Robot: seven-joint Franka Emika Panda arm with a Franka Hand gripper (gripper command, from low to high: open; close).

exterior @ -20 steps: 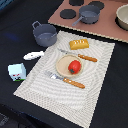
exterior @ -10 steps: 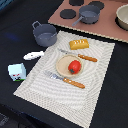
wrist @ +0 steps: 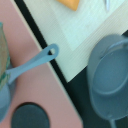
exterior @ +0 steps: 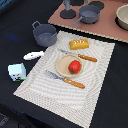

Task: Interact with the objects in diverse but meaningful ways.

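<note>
One milk carton [exterior: 17, 71] and one white fish piece [exterior: 33, 55] lie on the dark table [exterior: 15, 30], one grey pot [exterior: 45, 34] touching the striped mat [exterior: 75, 75]; one tomato [exterior: 74, 66] sits on the plate [exterior: 63, 65], one bread loaf [exterior: 79, 44] just beyond. Both views show the pot's inside [wrist: 111, 75]; the tool is unseen, state unknown

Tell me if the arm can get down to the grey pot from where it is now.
Probably yes. The wrist view looks straight down on the grey pot, open-mouthed, nothing over it. In the exterior view it stands clear at the mat's corner. The pincer itself is out of view.
</note>
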